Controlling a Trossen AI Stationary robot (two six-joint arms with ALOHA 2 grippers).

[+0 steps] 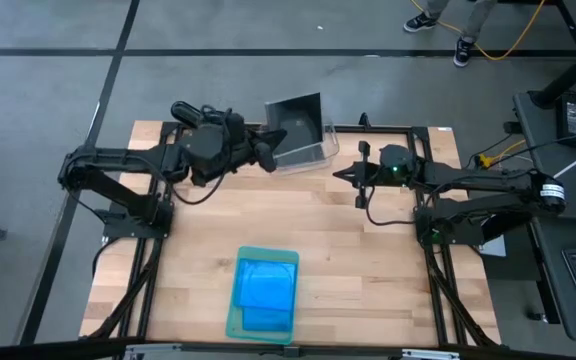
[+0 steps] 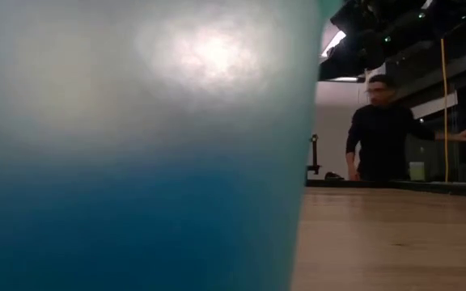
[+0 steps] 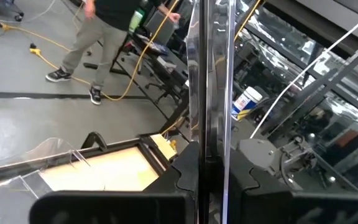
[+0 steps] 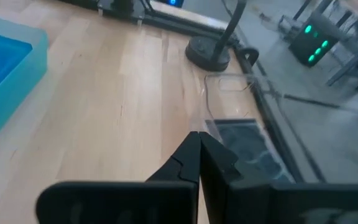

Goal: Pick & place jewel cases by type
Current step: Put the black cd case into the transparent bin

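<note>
My left gripper (image 1: 271, 150) is at the table's far edge, shut on a dark grey jewel case (image 1: 296, 118) held over the clear bin (image 1: 313, 155). In the left wrist view the case (image 3: 210, 74) shows edge-on between my fingers. Another dark case (image 4: 247, 148) lies flat in the bin (image 4: 229, 84). Blue jewel cases (image 1: 266, 285) lie stacked in the pale green tray (image 1: 236, 320) near the front edge. My right gripper (image 1: 343, 173) is shut, holds nothing, and hovers just right of the bin; its tips (image 4: 199, 144) point at the bin's near corner. My left gripper pinches the dark case by one edge (image 3: 209, 163) between its two fingers (image 3: 182, 177), coming level from the table's left. The case stands out beyond the fingertips, tilted on edge, lifted clear above the bin.
The low view is about two thirds filled by the tray's wall (image 2: 136, 162). A person (image 2: 383, 129) stands beyond the far edge; feet (image 1: 463, 50) show on the floor. Bare wood (image 1: 368, 260) lies between tray and bin. A black post base (image 4: 207, 53) stands by the bin.
</note>
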